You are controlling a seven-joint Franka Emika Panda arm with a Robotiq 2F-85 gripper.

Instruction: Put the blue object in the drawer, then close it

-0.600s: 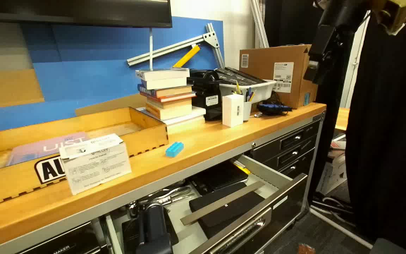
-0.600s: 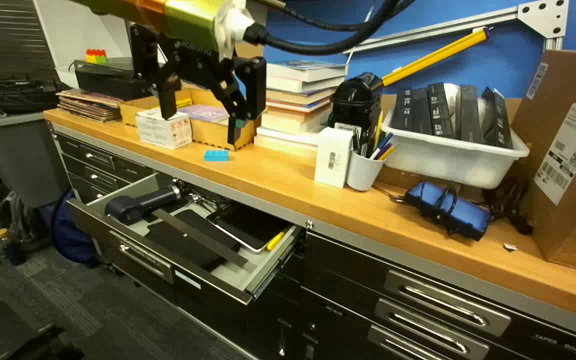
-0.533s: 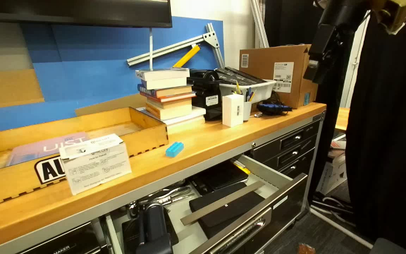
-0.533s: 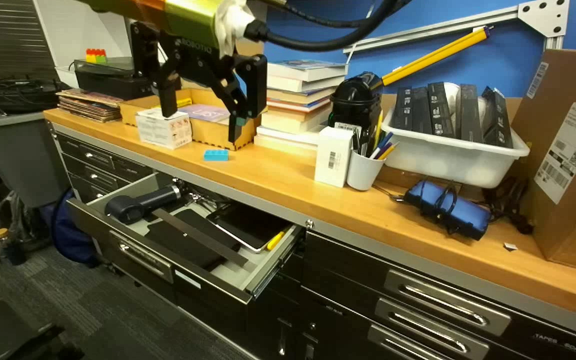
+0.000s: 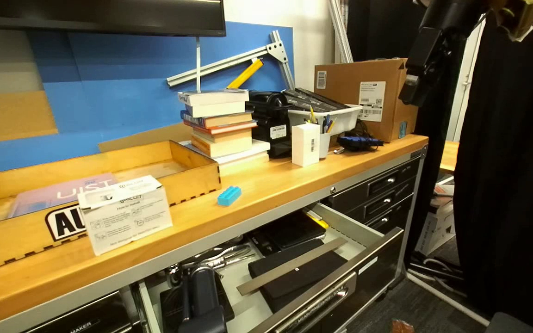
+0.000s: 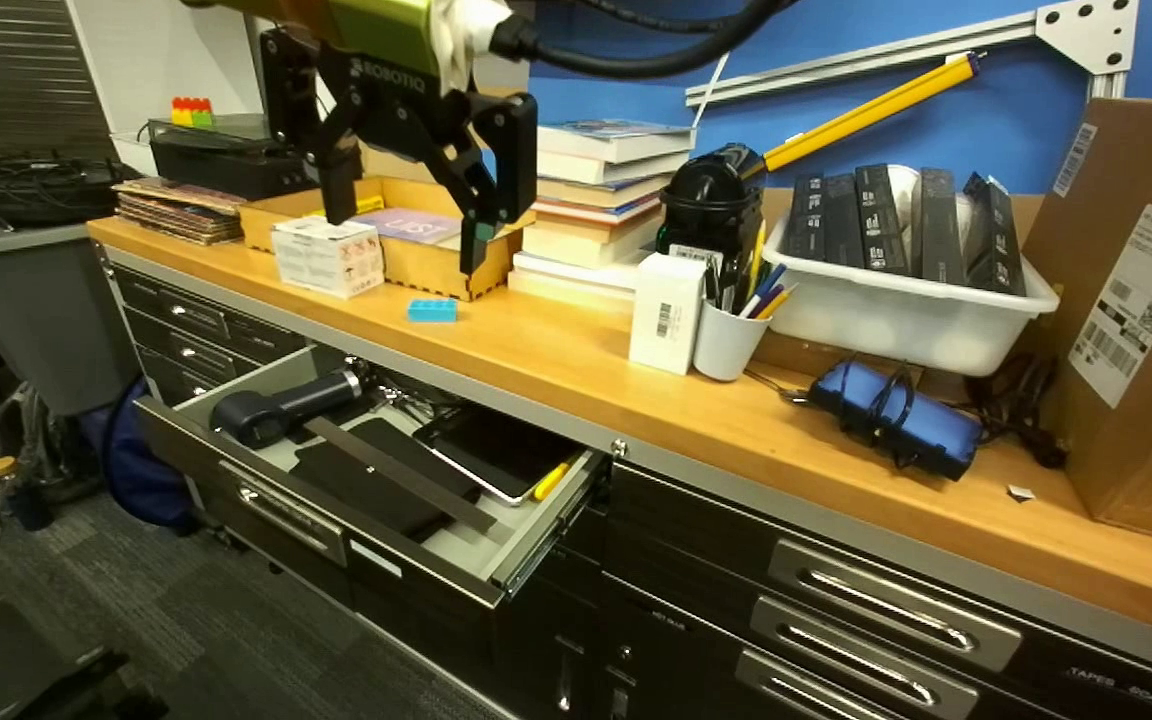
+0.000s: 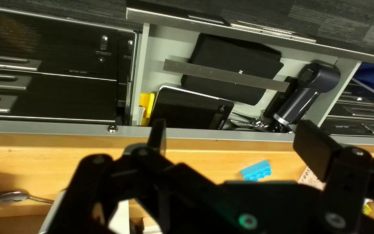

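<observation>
The blue object is a small light-blue studded brick (image 5: 229, 196) lying on the wooden worktop near its front edge; it also shows in an exterior view (image 6: 432, 311) and in the wrist view (image 7: 255, 170), where it appears between the spread fingers but well beyond them. My gripper (image 6: 406, 238) is open and empty, above the worktop and apart from the brick. In an exterior view only part of the gripper (image 5: 414, 88) shows at the top right. The drawer (image 6: 416, 565) is pulled out below the worktop, with dark flat tools and a metal bar inside; its front rim (image 7: 255, 31) shows in the wrist view.
A white box (image 6: 328, 258) and a wooden tray (image 5: 197, 173) stand beside the brick. A book stack (image 6: 591, 210), a white carton (image 6: 668, 315), a pen cup (image 6: 728, 342) and a white bin (image 6: 916, 310) stand along the worktop. A dark-blue tool (image 6: 286, 405) lies in the drawer.
My gripper has moved slightly upward in both exterior views, its fingers still open. The blue brick and the drawer have not moved.
</observation>
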